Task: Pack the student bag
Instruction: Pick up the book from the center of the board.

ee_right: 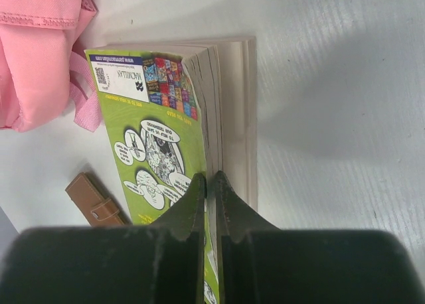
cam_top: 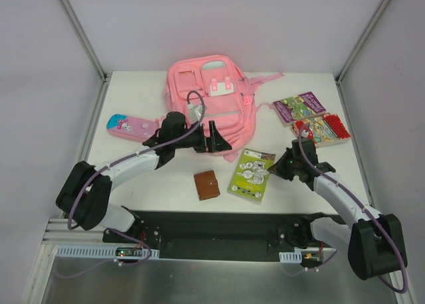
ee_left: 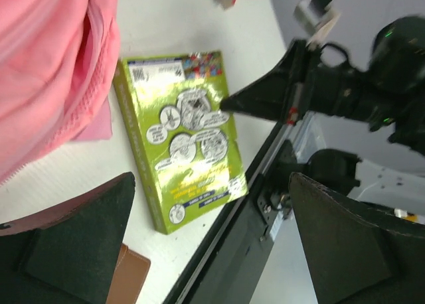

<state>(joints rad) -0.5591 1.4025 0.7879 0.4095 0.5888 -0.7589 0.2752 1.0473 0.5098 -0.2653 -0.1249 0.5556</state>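
The student bag (cam_top: 211, 95), a pink backpack, lies flat at the back middle of the table; its pink fabric (ee_left: 46, 72) fills the left of the left wrist view. My left gripper (cam_top: 221, 143) hovers at the bag's near edge, jaws wide open (ee_left: 212, 184) and empty. A green book (cam_top: 253, 174) lies in front of the bag. My right gripper (cam_top: 277, 166) is at that book's right edge, its fingers (ee_right: 210, 179) shut with the green cover's edge (ee_right: 156, 138) between them.
A brown wallet (cam_top: 206, 184) lies left of the green book. A pink cartoon pencil case (cam_top: 129, 127) sits at the left. Two picture books (cam_top: 300, 107) (cam_top: 323, 129) lie at the back right. The black base rail (cam_top: 219, 228) runs along the near edge.
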